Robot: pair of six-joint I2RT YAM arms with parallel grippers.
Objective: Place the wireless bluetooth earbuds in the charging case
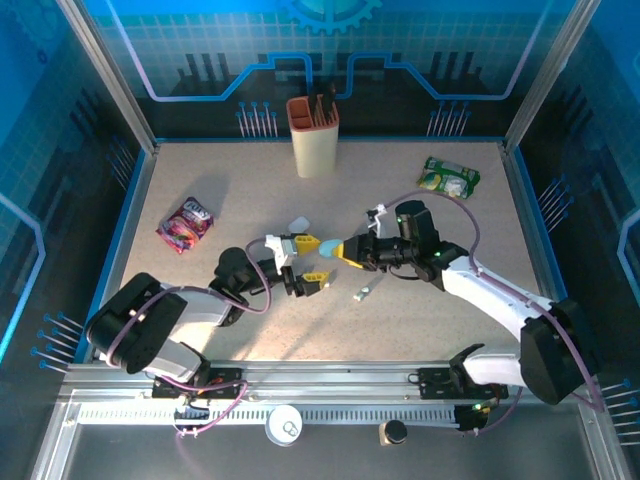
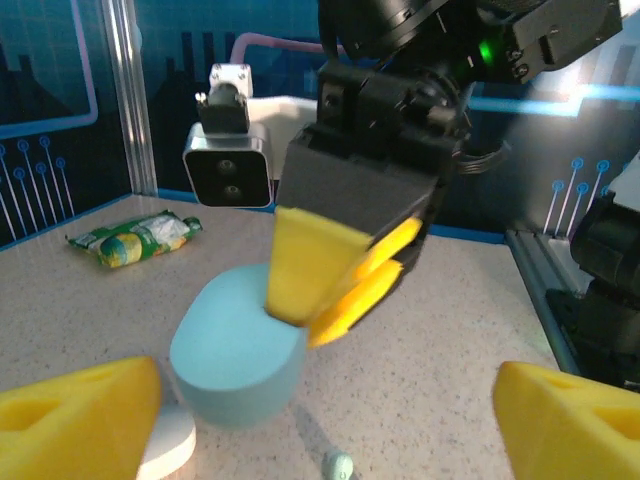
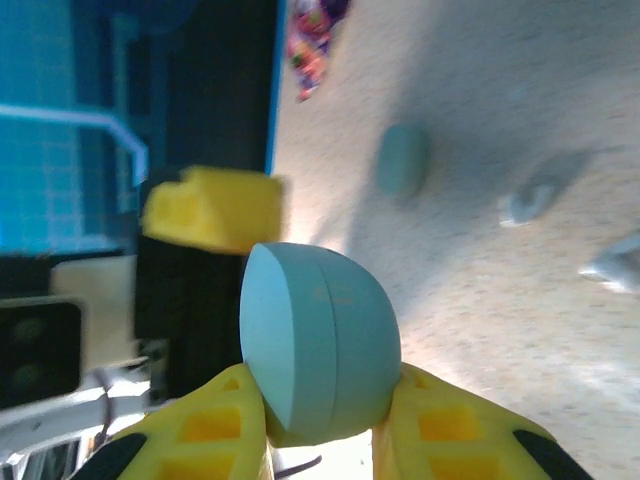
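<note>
1. The charging case (image 3: 320,345), pale blue and pebble-shaped, is pinched between the yellow fingers of the right gripper (image 1: 335,252), one finger pressed on each side of it.
2. The left gripper (image 1: 311,260) is held spread wide; its two yellow fingers (image 2: 80,420) stand well apart, one to either side of the case, with no contact made.
3. The case is seen closed, with a seam running round it, near the middle of the table (image 1: 200,320). It is held up off the surface.
4. The earbuds are left loose on the table, outside the case: a pale blue bud (image 2: 337,466) just in front of the case, and a pale bud (image 1: 363,293) near the right gripper.
5. A beige holder (image 1: 314,135) is stood at the far edge, a green packet (image 1: 449,177) lies far right, and a purple snack bag (image 1: 186,222) lies to the left.
</note>
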